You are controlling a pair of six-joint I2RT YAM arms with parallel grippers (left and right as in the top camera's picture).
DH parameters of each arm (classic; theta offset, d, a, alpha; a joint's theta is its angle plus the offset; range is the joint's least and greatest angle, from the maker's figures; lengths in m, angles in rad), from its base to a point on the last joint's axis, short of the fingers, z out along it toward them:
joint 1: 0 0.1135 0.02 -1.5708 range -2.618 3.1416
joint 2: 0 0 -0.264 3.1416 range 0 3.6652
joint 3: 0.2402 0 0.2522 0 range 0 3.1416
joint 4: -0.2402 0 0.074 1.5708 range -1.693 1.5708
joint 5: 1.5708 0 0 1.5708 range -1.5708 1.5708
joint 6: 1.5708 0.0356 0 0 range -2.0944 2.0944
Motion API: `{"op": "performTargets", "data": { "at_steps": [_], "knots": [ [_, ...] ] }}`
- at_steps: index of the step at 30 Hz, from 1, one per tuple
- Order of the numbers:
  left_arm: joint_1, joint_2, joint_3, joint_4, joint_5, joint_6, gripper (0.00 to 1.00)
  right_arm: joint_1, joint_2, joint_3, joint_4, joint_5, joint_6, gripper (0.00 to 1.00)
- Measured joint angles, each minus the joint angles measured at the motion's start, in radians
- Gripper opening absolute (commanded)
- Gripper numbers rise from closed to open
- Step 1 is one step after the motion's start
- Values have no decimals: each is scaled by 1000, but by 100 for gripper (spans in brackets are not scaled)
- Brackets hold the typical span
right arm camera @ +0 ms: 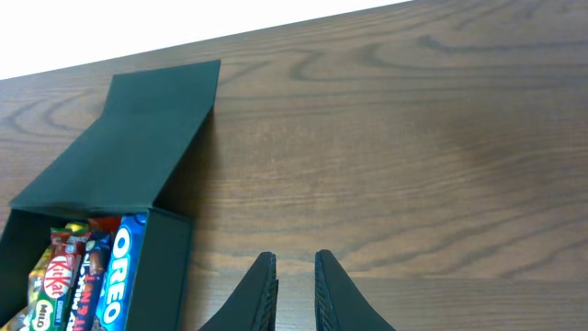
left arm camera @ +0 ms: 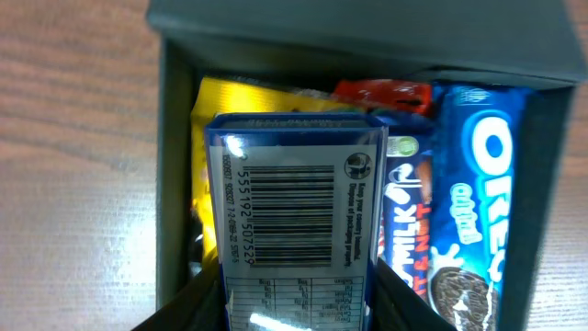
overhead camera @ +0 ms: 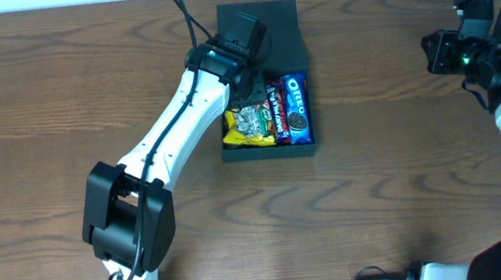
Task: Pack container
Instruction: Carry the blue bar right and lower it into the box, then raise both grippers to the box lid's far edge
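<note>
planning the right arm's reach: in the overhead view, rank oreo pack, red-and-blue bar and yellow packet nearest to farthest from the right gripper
1. Oreo pack, right side of the container.
2. Red-and-blue bar, middle.
3. Yellow packet, left side, farthest from the right gripper.

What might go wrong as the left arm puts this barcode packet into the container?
The blue barcode packet in the left gripper hangs above a container already crowded with the yellow packet and the Oreo pack; it may land on top rather than settle in, possibly blocking the lid. Lowering further, the gripper could crush snacks below.
</note>
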Motion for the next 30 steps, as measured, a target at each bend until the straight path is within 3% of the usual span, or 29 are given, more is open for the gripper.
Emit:
{"op": "performTargets", "data": {
  "at_steps": [5, 6, 8, 10, 13, 16, 21, 22, 23, 25, 30],
  "knots": [
    [2, 0, -82, 17, 4, -33, 7, 0, 0, 0, 0, 0, 0, 15],
    [2, 0, -94, 22, 5, -33, 11, 0, 0, 0, 0, 0, 0, 15],
    [2, 0, -112, 29, 12, -33, 47, 0, 0, 0, 0, 0, 0, 15],
    [2, 0, -121, 35, 16, -27, 69, 0, 0, 0, -1, 0, 0, 15],
    [2, 0, -122, 43, 19, -27, 75, 0, 0, 0, -2, 0, 0, 15],
    [2, 0, -122, 47, 22, -24, 76, 0, 0, 0, -3, 0, 0, 15],
    [8, 0, -100, 45, 23, -10, 75, 0, 0, 0, -3, -1, 0, 14],
    [12, 0, -76, 45, 22, 2, 71, 0, 0, 0, -3, -5, 0, 12],
    [17, 0, -55, 49, 21, 6, 55, 0, 0, 0, -3, -9, 0, 6],
    [35, 0, 7, 53, 11, 19, 6, 0, 5, 0, -3, -32, 1, 1],
    [143, -26, 91, 137, -8, 31, 6, 1, 74, 0, 13, -140, 4, 1]
  ]
}}
